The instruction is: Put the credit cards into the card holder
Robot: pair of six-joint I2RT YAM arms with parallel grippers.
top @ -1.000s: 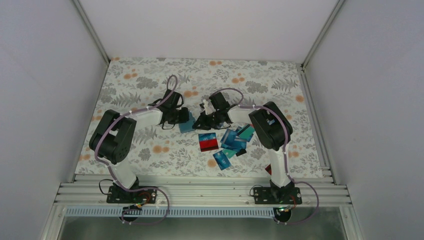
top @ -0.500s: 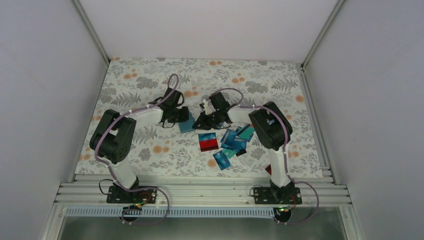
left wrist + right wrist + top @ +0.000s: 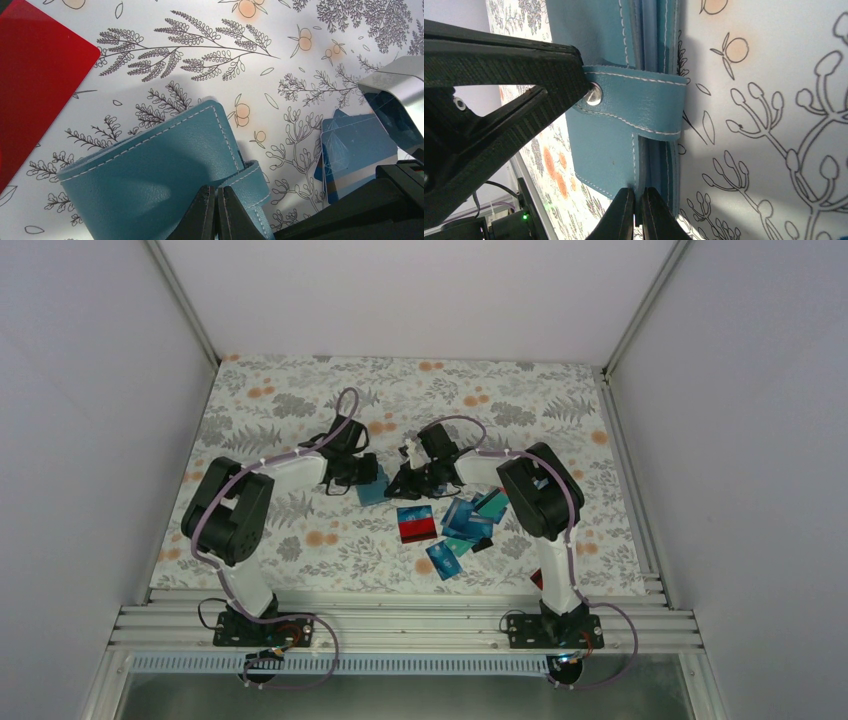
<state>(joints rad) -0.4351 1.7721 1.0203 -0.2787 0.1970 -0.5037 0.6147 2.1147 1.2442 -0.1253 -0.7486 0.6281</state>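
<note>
The teal card holder [image 3: 375, 489] sits mid-table between both grippers. My left gripper [image 3: 216, 199] is shut on the card holder [image 3: 150, 170] where its strap [image 3: 250, 182] folds over. In the right wrist view the strap's snap [image 3: 595, 94] sits at the tip of the left gripper's black fingers [image 3: 504, 60]. My right gripper [image 3: 638, 200] is shut on the edge of the outer flap of the card holder [image 3: 599, 140], whose inner layers show beside it. Several credit cards [image 3: 470, 518] lie in a loose pile to the right, with a red-and-blue card [image 3: 416, 524] and a blue card [image 3: 443, 560] nearer.
A red card [image 3: 35, 85] lies left of the holder in the left wrist view, and blue cards [image 3: 355, 145] lie to its right. The floral tablecloth [image 3: 280, 410] covers the table, with white walls on three sides. A metal rail [image 3: 400, 625] runs along the near edge.
The left arm has barely moved. The holder, both grips and the cards look the same.
</note>
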